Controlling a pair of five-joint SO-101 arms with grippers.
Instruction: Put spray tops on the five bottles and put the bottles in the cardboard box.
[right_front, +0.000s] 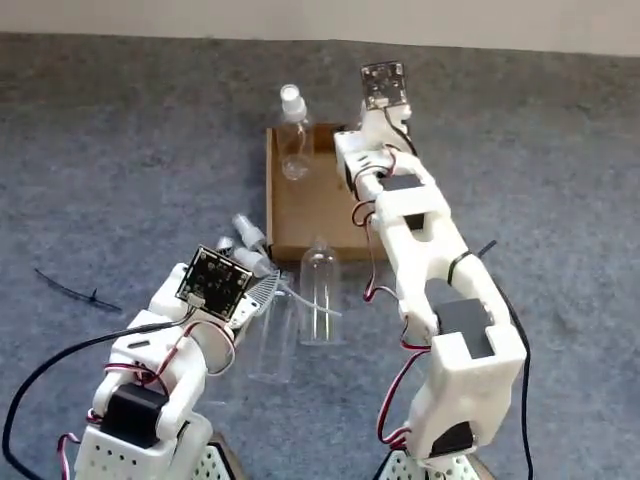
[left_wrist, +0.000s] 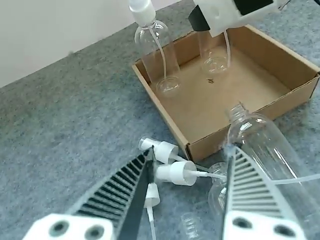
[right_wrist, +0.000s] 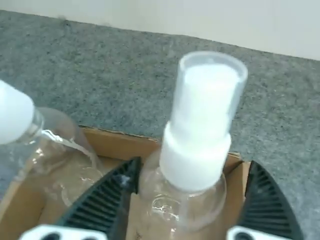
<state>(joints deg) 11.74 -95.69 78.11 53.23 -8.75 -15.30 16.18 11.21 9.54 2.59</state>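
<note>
Two clear white-capped bottles (left_wrist: 155, 55) stand in the shallow square cardboard box (left_wrist: 235, 90).

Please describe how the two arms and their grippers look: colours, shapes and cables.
Both the left arm and the right arm are blocky white plastic with black motors at the joints. Thin red and black wires loop along them. The left gripper and right gripper have tapered fingers, black except for one pale grey one on the left gripper, with ribbed faces on white bases.
</note>
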